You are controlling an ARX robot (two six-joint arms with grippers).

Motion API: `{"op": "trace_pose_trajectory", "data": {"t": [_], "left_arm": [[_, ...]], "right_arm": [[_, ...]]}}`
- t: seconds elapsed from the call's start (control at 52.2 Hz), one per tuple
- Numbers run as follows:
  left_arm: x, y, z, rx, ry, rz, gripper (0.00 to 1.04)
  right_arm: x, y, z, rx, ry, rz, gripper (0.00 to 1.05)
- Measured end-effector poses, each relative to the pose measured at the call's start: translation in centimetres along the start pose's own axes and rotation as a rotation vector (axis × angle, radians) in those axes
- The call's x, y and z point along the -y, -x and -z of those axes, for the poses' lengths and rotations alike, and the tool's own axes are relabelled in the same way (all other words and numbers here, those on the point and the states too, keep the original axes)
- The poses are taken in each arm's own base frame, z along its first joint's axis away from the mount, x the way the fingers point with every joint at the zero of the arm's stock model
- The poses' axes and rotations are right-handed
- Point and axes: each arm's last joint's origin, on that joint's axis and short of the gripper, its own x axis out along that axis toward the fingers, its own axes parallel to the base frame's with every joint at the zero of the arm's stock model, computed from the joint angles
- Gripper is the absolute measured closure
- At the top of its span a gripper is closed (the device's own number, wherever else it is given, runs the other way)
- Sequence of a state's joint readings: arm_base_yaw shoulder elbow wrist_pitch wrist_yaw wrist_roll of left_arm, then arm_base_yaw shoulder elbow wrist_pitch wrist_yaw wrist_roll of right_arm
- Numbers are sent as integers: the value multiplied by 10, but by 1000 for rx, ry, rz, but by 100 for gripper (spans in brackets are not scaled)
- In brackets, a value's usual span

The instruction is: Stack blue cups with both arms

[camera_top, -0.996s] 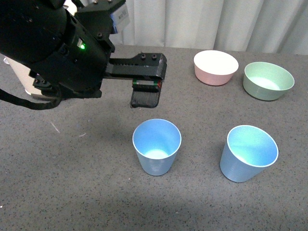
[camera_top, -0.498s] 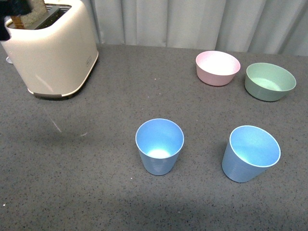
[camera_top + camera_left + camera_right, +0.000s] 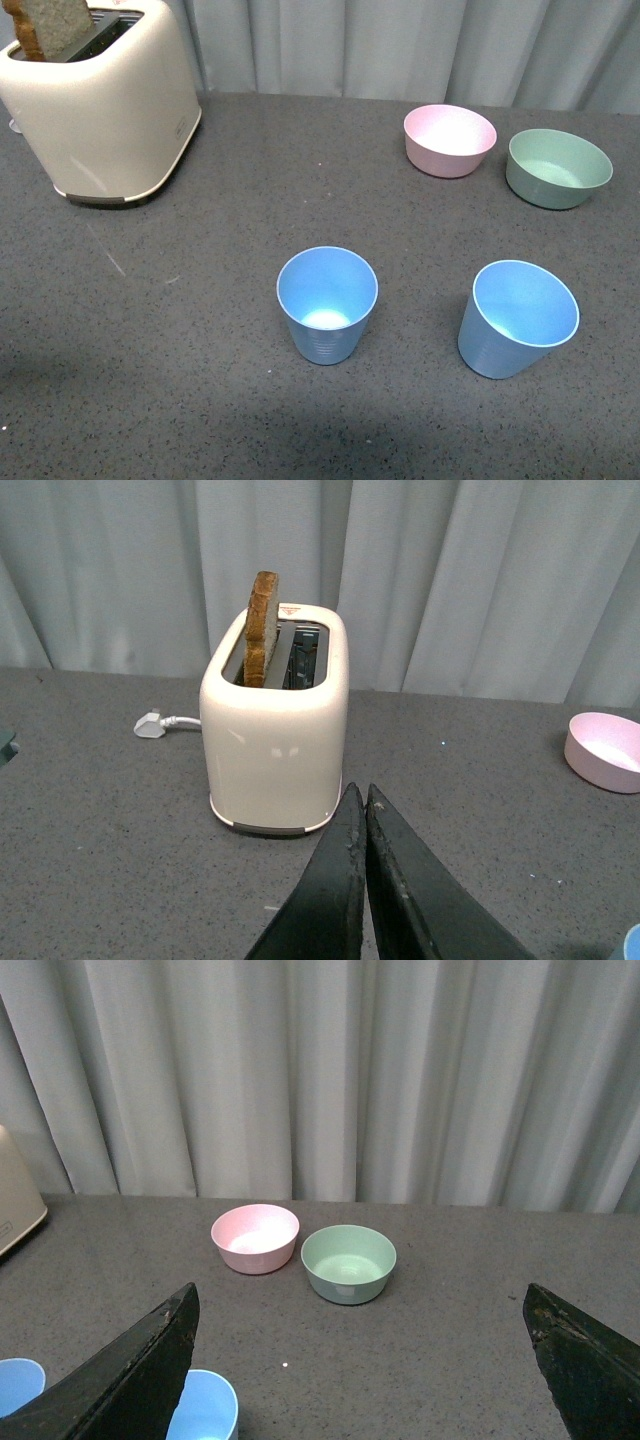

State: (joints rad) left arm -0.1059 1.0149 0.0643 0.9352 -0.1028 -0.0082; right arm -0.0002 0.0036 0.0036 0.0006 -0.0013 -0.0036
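Gone from my front view is the left arm, which a second ago stretched over the toaster in the far left corner; it now shows only on its own wrist camera. Neither arm holds anything. The left gripper [image 3: 358, 795] has its two black fingers pressed together with no gap I can see, pointing at the toaster [image 3: 277, 730], where a slice of toast [image 3: 262, 625] sticks out of one slot. The right gripper [image 3: 360, 1320] is spread wide, its fingers at opposite edges of its wrist view with nothing between them but bare table, the rim of a blue cup and the two bowls beyond. In the front view both cups stand mouth up and apart from each other: the left cup [image 3: 327, 303] near the middle of the table towards 6 o'clock, the right cup [image 3: 518, 318] at 3 o'clock from it. The pink bowl [image 3: 450, 140] lies at 1 o'clock from the left cup, with the green bowl [image 3: 557, 168] just beside it at about 4 o'clock, not touching. The toaster sits far off at 10 o'clock, against the curtain [image 3: 400, 45].
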Motion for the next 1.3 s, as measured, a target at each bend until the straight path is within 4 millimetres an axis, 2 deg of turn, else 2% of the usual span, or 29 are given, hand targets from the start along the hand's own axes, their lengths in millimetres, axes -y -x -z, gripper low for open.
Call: {"op": "trace_pose_trajectory", "data": {"t": [0.287,0.613,1.302], "left_arm": [[-15,20,-1,3,1,-7,101],[-14,36,-8,27,1,-1,101],[-14,56,-10,37,0,0,101]], "right_arm": [[0,0,0,0,0,0,10],[0,0,0,0,0,0,10],[0,0,0,0,0,0,10]]}}
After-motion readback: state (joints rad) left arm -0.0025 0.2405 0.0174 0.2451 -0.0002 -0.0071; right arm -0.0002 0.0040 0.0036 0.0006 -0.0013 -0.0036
